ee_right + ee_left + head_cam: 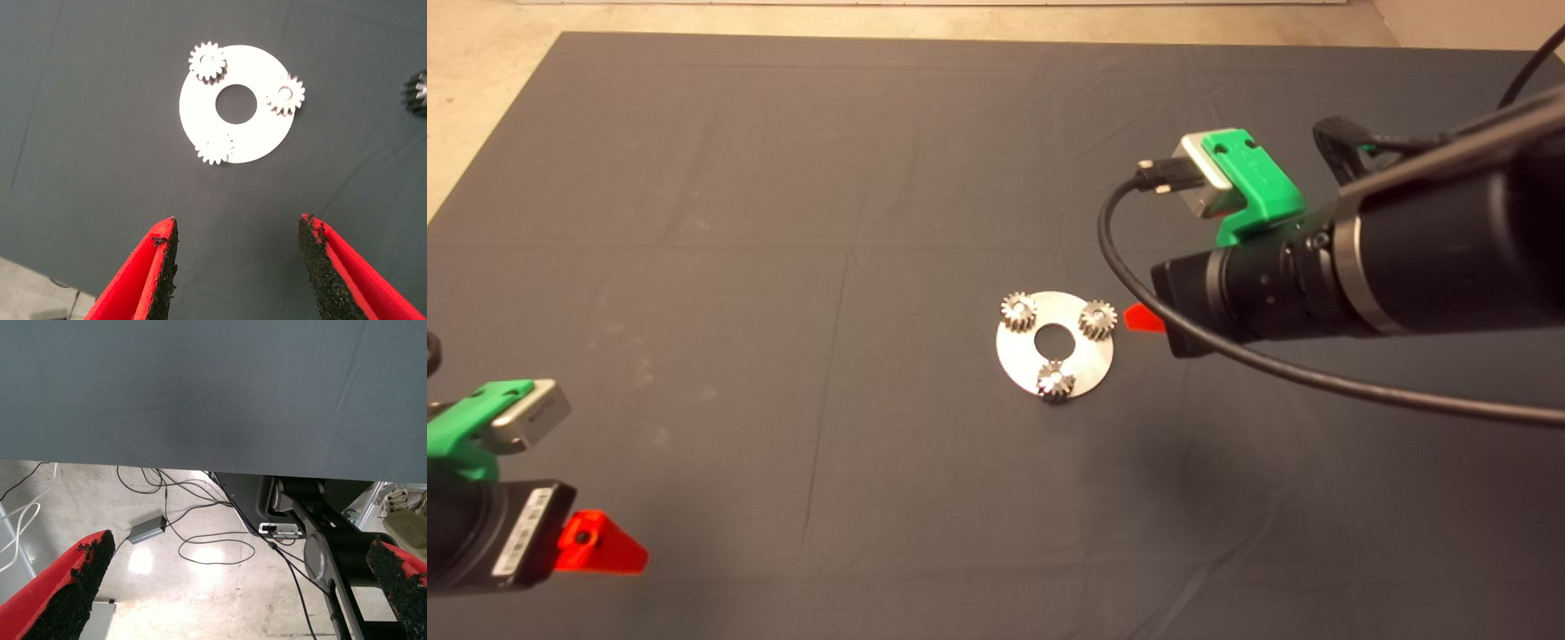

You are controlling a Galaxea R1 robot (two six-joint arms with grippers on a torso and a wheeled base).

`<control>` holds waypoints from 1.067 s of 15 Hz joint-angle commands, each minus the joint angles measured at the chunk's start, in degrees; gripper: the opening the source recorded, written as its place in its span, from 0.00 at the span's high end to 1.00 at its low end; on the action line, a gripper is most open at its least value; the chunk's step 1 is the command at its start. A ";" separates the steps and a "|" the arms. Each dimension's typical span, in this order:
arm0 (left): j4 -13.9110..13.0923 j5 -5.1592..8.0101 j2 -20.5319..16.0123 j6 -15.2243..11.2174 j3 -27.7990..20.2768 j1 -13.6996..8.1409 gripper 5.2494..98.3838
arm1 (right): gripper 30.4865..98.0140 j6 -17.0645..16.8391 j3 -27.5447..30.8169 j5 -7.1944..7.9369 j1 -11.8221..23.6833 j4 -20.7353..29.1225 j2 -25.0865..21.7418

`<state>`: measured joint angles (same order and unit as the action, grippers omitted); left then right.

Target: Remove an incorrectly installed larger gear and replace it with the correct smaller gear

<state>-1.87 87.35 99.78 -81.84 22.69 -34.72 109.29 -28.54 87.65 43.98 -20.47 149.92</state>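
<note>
A round steel plate (1080, 354) lies mid-mat with three small silvery gears on it (1019, 309) (1098, 318) (1055, 380). They look alike, so I cannot tell which one is the smaller gear. The right wrist view shows the plate (267, 137) and its gears (208, 62). It also shows the larger gear (417, 93), dark, lying on the mat apart from the plate and cut off by the picture's edge. My right gripper (237, 230) hovers open and empty just right of the plate. My left gripper (243, 560) waits open at the mat's lower left.
The dark mat (783, 222) covers the table, with pale floor beyond its far edge. The right arm (1405, 258) and its black cable (1227, 351) hang over the mat's right side. The left wrist view shows floor cables (213, 550) and the robot's base beyond the mat edge.
</note>
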 commanded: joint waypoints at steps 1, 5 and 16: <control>0.28 7.66 -0.01 -1.57 -1.43 -0.79 0.00 | 0.73 6.33 4.03 7.35 2.16 5.95 -0.28; -1.26 7.66 -0.59 -1.63 -1.52 -0.62 0.00 | 0.73 9.27 5.53 7.35 2.16 12.82 -0.02; -2.88 7.66 7.79 -6.79 -1.52 -0.62 0.00 | 0.73 16.69 7.90 7.35 4.59 21.44 1.39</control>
<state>-3.58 87.39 102.75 -86.19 21.96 -34.80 123.60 -22.27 87.74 46.32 -3.35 150.47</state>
